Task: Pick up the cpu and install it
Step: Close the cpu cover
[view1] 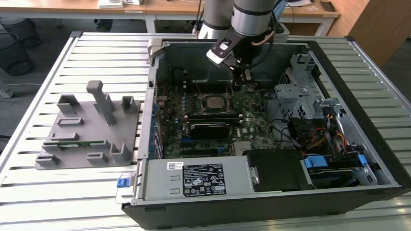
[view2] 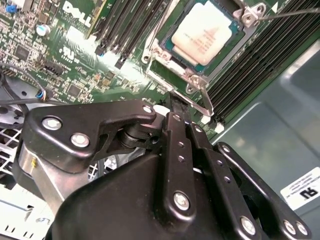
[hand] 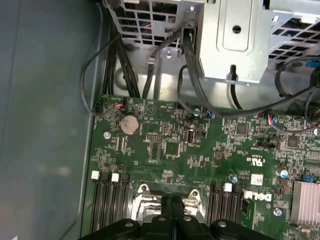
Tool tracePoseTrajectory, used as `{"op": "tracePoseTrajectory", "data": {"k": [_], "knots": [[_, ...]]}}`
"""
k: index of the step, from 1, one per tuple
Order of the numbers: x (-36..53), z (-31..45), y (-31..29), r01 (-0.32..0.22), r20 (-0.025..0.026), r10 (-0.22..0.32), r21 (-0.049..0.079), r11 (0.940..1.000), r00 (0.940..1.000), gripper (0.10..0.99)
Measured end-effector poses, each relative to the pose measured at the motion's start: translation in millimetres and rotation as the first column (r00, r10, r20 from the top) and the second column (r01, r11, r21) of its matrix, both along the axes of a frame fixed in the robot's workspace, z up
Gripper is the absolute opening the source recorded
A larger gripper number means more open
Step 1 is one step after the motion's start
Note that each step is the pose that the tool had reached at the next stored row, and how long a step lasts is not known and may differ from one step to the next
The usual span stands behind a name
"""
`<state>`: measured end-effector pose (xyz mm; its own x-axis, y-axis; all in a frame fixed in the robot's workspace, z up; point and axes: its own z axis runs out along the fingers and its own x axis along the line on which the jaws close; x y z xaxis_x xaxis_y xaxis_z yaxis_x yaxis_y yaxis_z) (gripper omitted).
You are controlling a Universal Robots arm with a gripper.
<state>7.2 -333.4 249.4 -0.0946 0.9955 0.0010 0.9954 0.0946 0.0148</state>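
The cpu (view1: 211, 102) lies flat in the socket (view1: 210, 109) on the motherboard (view1: 253, 120), inside the open case (view1: 378, 159) that rests on the slatted worktop (view1: 103, 53). In the second wrist view the cpu (view2: 202, 32) shows its pale metal top facing up, square within the socket's metal frame (view2: 159, 51). The gripper (view1: 243, 83) hangs over the board, a little to the exterior view's right of the cpu and apart from it. Its two black fingers (view2: 176, 135) are pressed together with nothing between them. In the second wrist view the gripper (view2: 176, 100) has its tip just beside the socket's edge, close to a thin metal lever (view2: 205, 100); whether it touches the lever cannot be told. In the first wrist view the gripper (hand: 173, 201) points at the socket rim, with a coin cell (hand: 129, 124) farther along the board. On the worktop to the exterior view's left of the case stands a gray fixture (view1: 96, 101) holding a green memory stick (view1: 77, 143).
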Motion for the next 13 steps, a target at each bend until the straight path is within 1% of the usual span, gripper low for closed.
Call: {"op": "tracePoseTrajectory", "data": {"k": [7, 10, 13], "knots": [[-9.5, -0.1, 0.0, 0.0, -0.0001, 0.0, 0.0, 1.0, 1.0, 0.106], [-15.5, -0.2, -0.4, 0.0, 0.0, 0.0, 0.0, 1.0, 1.0, 0.106], [-24.3, -0.5, -0.8, 0.0, 0.0, 0.0, 0.0, 1.0, 1.0, 0.106]]}}
